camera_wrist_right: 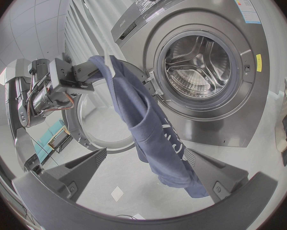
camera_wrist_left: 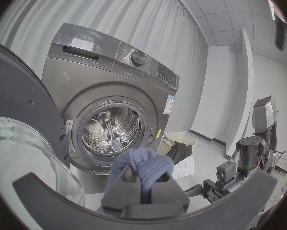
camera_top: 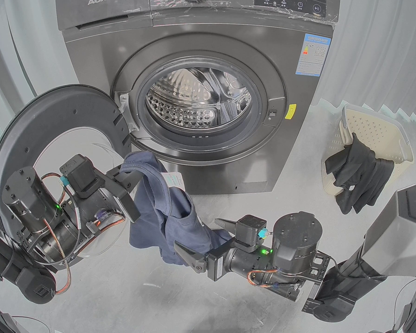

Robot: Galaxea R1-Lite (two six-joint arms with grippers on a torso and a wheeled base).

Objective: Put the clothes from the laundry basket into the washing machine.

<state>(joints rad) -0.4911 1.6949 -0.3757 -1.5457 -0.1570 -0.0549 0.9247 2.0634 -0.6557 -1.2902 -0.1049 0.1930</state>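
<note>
A dark blue garment (camera_top: pixel 171 213) with a white tag (camera_top: pixel 173 180) hangs in front of the washing machine (camera_top: pixel 96 61), below its open drum (camera_top: pixel 198 98). My left gripper (camera_top: pixel 131 174) is shut on the garment's upper edge (camera_wrist_left: pixel 143 163), beside the open round door (camera_top: pixel 55 116). My right gripper (camera_top: pixel 196 232) is open low down, and the garment's lower part (camera_wrist_right: pixel 162 144) hangs between its spread fingers (camera_wrist_right: pixel 213 173). The beige laundry basket (camera_top: pixel 384 135) stands upright on the floor to the right, with black clothes (camera_top: pixel 358 172) spilling over its rim.
The door swings out to the left, close behind my left arm. Grey floor lies bare between the machine and the basket. White curtains hang behind the machine.
</note>
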